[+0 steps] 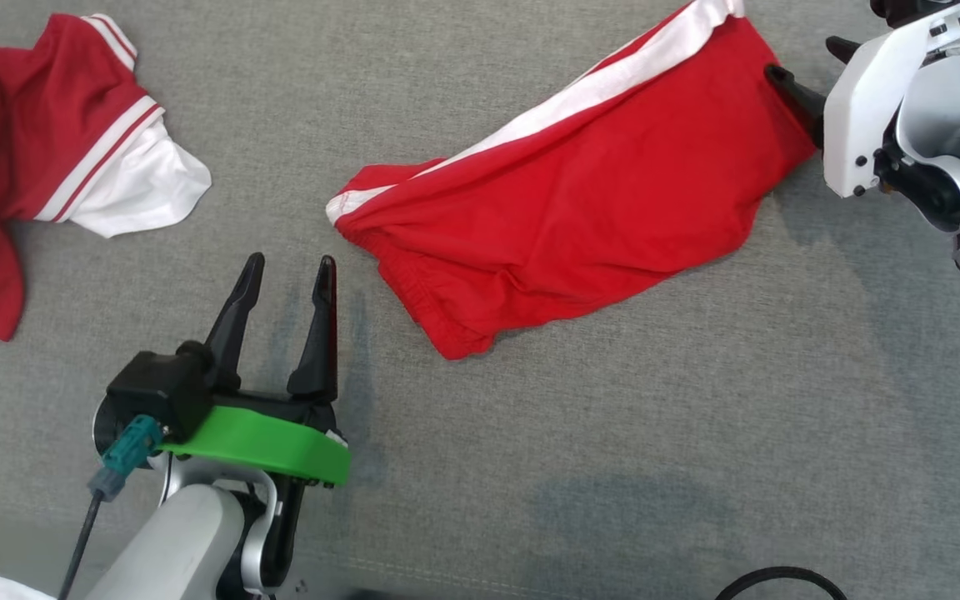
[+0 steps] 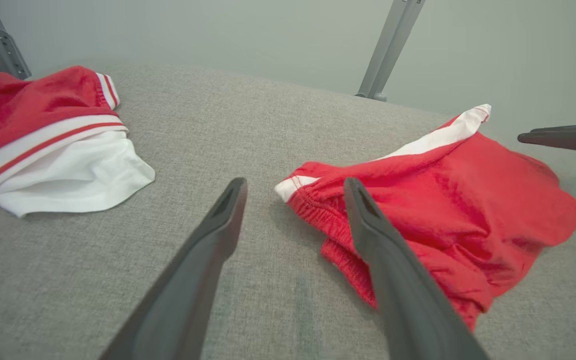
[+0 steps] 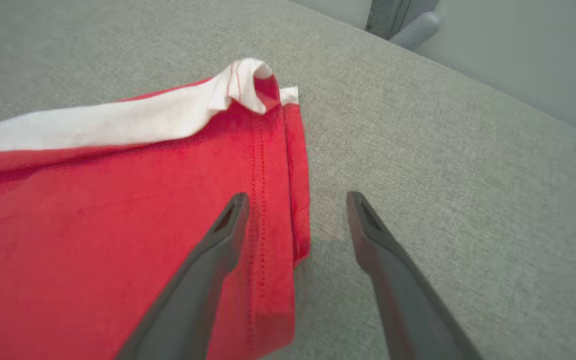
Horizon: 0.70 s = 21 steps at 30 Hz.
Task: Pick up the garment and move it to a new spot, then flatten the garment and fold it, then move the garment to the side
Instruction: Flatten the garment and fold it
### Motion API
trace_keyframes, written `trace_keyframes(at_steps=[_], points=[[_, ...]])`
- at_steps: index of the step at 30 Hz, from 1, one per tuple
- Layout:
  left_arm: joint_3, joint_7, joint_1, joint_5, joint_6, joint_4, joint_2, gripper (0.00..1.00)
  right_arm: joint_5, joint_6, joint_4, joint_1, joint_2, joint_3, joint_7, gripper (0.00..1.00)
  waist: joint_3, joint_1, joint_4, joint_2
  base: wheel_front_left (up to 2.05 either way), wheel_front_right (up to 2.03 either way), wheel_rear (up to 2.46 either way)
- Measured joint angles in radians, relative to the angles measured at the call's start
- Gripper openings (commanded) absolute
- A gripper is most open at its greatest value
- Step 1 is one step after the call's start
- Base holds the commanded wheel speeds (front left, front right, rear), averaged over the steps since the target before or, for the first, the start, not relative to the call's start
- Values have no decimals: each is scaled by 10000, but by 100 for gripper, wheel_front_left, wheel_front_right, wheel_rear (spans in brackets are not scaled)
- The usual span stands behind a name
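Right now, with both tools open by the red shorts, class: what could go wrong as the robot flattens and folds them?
1. The red shorts lie bunched at the waistband; folding before smoothing would likely trap creases.
2. The right tool straddles the hem edge, one finger over cloth, one over the grey surface; closing may pinch a thin edge that slips.
3. Another red-and-white garment lies near the left tool; a sideways sweep could snag it.

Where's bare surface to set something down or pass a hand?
Widest: grey surface between the red shorts and the robot, right of the left gripper. Also the gap between jersey and shorts. Crowded: left edge at the jersey; far right, right gripper at the shorts' hem.
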Motion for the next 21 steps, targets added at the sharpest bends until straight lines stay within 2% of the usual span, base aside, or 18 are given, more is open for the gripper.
trace_keyframes(at_steps=[5,11,12,13,21], points=[[136,-98,148,322,-251,314,-537,100,-119,0,456,27,132,-59,568,100,246,0,471,0,0,0,0],[527,-136,276,688,-754,765,-1187,100,-353,-12,872,21,155,-61,901,100,320,0,943,-1,0,0,0],[593,-136,329,756,-825,846,-1248,100,-240,-36,886,27,167,-48,993,83,284,0,975,-1,0,0,0],[677,-136,357,800,-899,932,-1315,100,13,-54,878,64,205,-48,1135,0,239,0,994,-1,0,0,0],[1104,-153,948,1555,-1599,1287,-1350,100,1881,-4,663,989,917,-619,1396,0,-242,0,630,0,0,0,0]])
